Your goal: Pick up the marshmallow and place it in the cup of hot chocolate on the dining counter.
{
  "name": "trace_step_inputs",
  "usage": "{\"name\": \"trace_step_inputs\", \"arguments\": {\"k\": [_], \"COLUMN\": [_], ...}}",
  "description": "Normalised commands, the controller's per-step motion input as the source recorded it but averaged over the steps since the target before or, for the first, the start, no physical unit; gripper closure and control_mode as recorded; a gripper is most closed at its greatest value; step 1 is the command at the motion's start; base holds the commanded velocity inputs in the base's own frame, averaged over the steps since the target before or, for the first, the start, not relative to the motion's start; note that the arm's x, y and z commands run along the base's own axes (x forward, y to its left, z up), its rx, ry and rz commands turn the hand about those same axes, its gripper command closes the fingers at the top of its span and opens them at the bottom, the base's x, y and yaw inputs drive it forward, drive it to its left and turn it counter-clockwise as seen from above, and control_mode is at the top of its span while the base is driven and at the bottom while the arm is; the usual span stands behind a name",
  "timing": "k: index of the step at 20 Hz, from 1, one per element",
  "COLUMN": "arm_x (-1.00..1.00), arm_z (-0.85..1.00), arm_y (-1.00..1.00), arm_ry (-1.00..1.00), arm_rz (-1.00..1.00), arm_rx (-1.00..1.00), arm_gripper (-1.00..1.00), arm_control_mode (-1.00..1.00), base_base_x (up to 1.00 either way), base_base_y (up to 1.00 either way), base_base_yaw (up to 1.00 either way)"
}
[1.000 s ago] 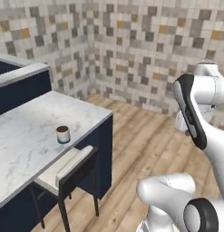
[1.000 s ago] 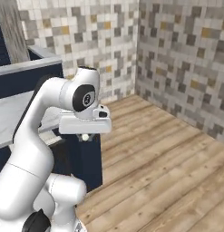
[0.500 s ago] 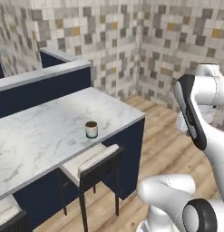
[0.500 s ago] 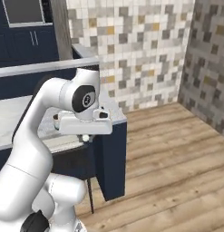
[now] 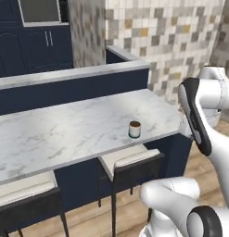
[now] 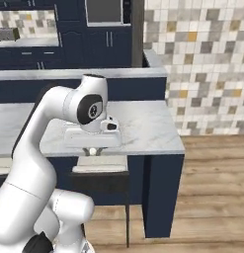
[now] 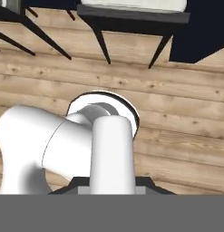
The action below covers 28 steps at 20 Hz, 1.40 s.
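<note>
The tool (image 6: pixel 92 148), left of centre in the right base view, hangs pinched shut on a tiny whitish lump, apparently the marshmallow (image 6: pixel 93 151). The cup of hot chocolate (image 5: pixel 134 130) stands right of centre in the left base view, near the front edge of the counter (image 5: pixel 74 127). Likely feather-light and squashy, the sweet wants only a gentle pinch across its middle.

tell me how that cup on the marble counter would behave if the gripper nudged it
The cup of hot chocolate is small and upright, taller than wide, so a high nudge could probably tip it. It holds dark liquid near the brown rim, so a knock would likely slosh or spill. On the smooth dining counter it may well slide.
</note>
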Motion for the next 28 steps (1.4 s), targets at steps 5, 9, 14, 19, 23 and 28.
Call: {"name": "trace_step_inputs", "arguments": {"k": [5, 9, 14, 19, 23, 28], "arm_x": [0.0, 0.0, 0.0, 0.0, 0.0, 0.0], "arm_z": [0.0, 0.0, 0.0, 0.0, 0.0, 0.0], "arm_y": [0.0, 0.0, 0.0, 0.0, 0.0, 0.0], "arm_ry": [0.0, 0.0, 0.0, 0.0, 0.0, 0.0], "arm_rz": [0.0, 0.0, 0.0, 0.0, 0.0, 0.0], "arm_rx": [0.0, 0.0, 0.0, 0.0, 0.0, 0.0], "arm_gripper": [1.0, 1.0, 1.0, 1.0, 1.0, 1.0], "arm_control_mode": [1.0, 1.0, 1.0, 1.0, 1.0, 1.0], "base_base_x": [0.53, 0.63, 0.78, 0.37, 0.33, 0.18], "base_base_y": [-0.19, -0.63, -0.17, 0.12, 0.0, 0.0], "base_base_yaw": [0.3, 0.17, 0.12, 0.07, 0.11, 0.29]}}
